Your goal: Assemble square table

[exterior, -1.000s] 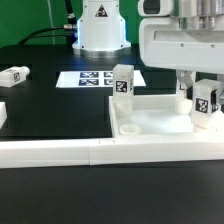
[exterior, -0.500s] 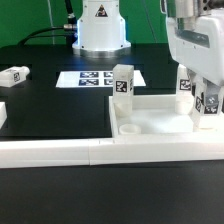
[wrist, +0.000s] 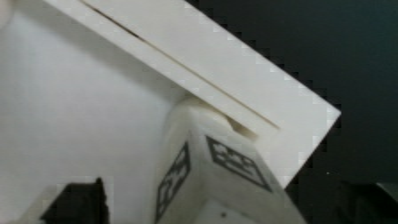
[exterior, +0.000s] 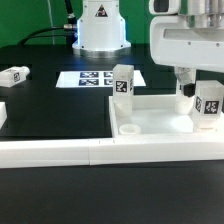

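The white square tabletop [exterior: 150,124] lies flat against the white border bars. One white tagged leg [exterior: 123,82] stands upright at its far corner on the exterior view's left. A second tagged leg [exterior: 208,104] stands at the near corner on the right, between my gripper's [exterior: 205,98] fingers. In the wrist view this leg [wrist: 222,165] rises between the two dark fingers [wrist: 75,203], with a gap showing on each side, above the tabletop [wrist: 89,110]. My gripper [wrist: 217,208] looks open around it. A third leg [exterior: 14,75] lies on the black table at the far left.
The marker board [exterior: 95,78] lies behind the tabletop. The robot base [exterior: 100,28] stands at the back. Long white border bars [exterior: 60,150] run along the front.
The hand swung to the exterior view's right and turned, then came back left to about where it was. The leg between the fingers stayed at its corner.
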`<action>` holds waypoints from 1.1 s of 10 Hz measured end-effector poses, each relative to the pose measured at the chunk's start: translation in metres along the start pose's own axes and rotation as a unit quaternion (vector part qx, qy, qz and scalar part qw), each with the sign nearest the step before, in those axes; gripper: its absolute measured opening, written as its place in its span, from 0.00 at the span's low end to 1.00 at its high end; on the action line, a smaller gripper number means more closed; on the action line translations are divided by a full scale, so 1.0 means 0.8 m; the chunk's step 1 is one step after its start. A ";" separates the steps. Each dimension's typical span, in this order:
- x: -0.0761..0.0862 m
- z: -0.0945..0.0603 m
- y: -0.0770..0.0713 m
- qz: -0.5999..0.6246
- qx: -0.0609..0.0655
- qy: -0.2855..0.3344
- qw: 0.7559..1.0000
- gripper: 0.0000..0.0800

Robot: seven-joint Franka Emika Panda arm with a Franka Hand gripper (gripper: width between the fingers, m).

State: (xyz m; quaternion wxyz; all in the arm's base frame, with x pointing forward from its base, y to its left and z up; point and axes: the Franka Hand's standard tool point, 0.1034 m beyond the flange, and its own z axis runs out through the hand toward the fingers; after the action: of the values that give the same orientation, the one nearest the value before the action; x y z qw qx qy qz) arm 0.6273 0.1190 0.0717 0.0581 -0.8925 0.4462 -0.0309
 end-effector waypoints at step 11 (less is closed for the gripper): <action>0.014 -0.004 -0.001 -0.335 -0.001 0.023 0.942 0.64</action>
State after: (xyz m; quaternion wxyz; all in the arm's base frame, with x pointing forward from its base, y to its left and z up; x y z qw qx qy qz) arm 0.6344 0.1101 0.0748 0.0337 -0.9895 0.1224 -0.0687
